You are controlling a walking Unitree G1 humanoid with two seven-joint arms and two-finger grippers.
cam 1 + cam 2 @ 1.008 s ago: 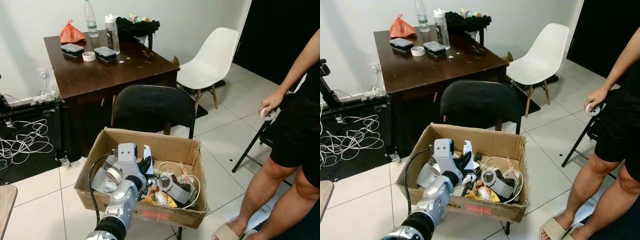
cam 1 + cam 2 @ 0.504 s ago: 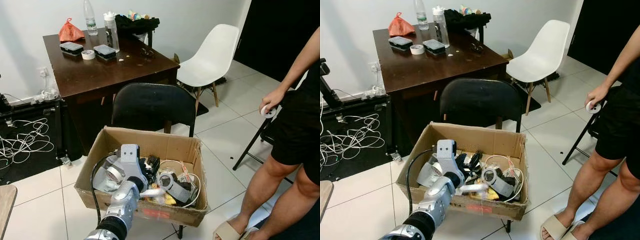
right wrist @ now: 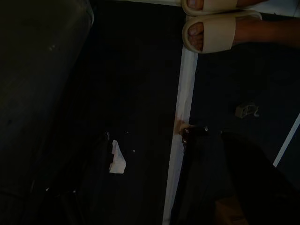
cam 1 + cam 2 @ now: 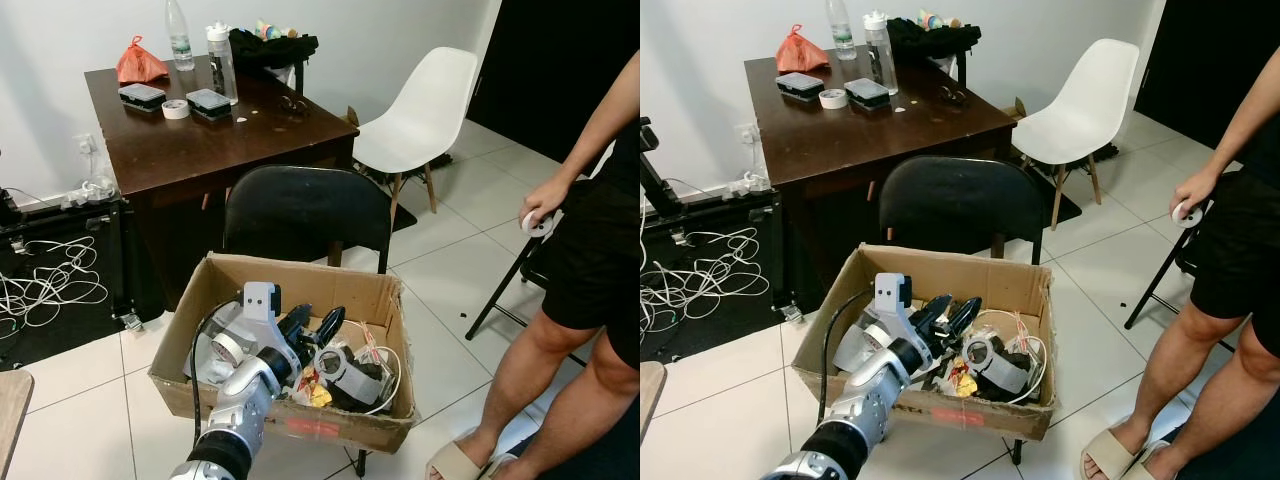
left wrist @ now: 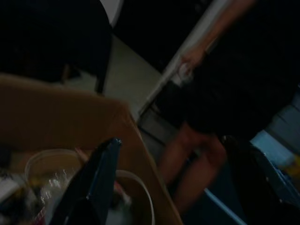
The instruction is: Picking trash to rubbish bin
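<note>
Trash [image 4: 345, 368] sat in cardboard box [image 4: 300, 280], just below and beside your left gripper [image 4: 314, 325] tips. Left jaws were spread, gripping nothing, over box middle. Box rested on black chair [image 4: 300, 212], behind jaws. Brown table [image 4: 190, 140] farther behind. Person [image 4: 590, 250] stood well off to right. Your right gripper [image 3: 164, 187]: dark wrist view, jaws apart, empty, sandalled feet [image 3: 215, 28] ahead.
</note>
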